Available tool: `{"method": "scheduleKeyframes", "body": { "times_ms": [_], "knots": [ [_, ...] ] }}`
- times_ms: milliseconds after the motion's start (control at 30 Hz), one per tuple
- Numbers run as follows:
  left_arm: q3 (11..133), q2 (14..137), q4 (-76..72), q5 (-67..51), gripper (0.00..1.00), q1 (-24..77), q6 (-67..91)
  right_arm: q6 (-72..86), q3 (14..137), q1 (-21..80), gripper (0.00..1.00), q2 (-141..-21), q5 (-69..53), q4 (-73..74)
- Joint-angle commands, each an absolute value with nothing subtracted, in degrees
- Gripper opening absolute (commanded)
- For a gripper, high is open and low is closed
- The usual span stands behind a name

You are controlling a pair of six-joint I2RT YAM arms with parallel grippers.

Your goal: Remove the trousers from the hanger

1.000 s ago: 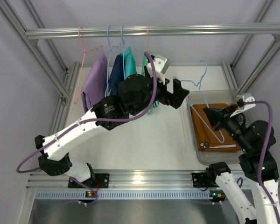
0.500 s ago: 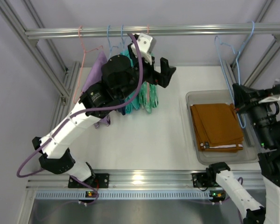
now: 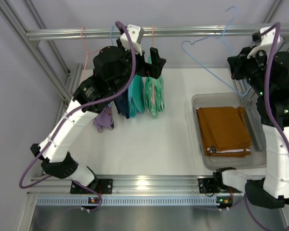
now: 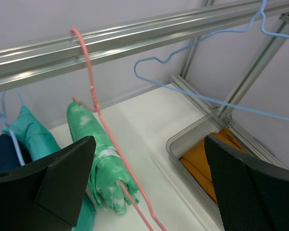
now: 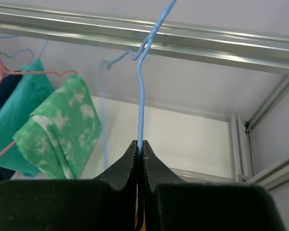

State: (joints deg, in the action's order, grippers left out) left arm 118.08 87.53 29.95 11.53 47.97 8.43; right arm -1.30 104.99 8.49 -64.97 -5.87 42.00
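One pair is off: the rust-orange trousers (image 3: 224, 130) lie folded in the bin (image 3: 198, 102) on the table (image 3: 168, 144). The right tool (image 5: 140, 150) pinches a bare blue hanger (image 5: 140, 96). The left tool (image 4: 149, 163) gapes wide near the mint-green trousers (image 4: 98, 149), not yet off their pink hanger (image 4: 93, 89).

Left tool (image 4: 149, 180) raised, spread wide, right tool (image 5: 139, 150) raised, pinched closed
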Motion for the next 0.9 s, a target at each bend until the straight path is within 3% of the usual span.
{"method": "scheduleKeyframes", "body": {
  "times_ms": [0, 300, 500, 667, 867],
  "knots": [
    [119.5, 86.5, 30.2, 9.7, 0.99, 45.8, 10.5, -2.9, 105.4, 0.8, 0.0, -64.8, -9.8, 38.3],
    [115.8, 84.3, 28.0, 10.0, 0.99, 42.8, 10.2, -2.4, 93.6, -29.7, 0.0, -61.2, -32.8, 28.4],
    [113.7, 83.4, 27.9, 10.3, 0.99, 41.6, 9.6, -3.8, 89.9, -43.3, 0.0, -62.5, -45.4, 23.3],
    [113.6, 83.3, 28.0, 9.8, 0.99, 40.3, 9.1, -3.3, 87.4, -47.9, 0.0, -66.3, -55.0, 16.5],
    [113.8, 82.9, 28.4, 9.5, 0.99, 37.8, 8.1, -3.0, 86.7, -48.3, 0.0, -70.2, -58.4, 12.1]
  ]
}}
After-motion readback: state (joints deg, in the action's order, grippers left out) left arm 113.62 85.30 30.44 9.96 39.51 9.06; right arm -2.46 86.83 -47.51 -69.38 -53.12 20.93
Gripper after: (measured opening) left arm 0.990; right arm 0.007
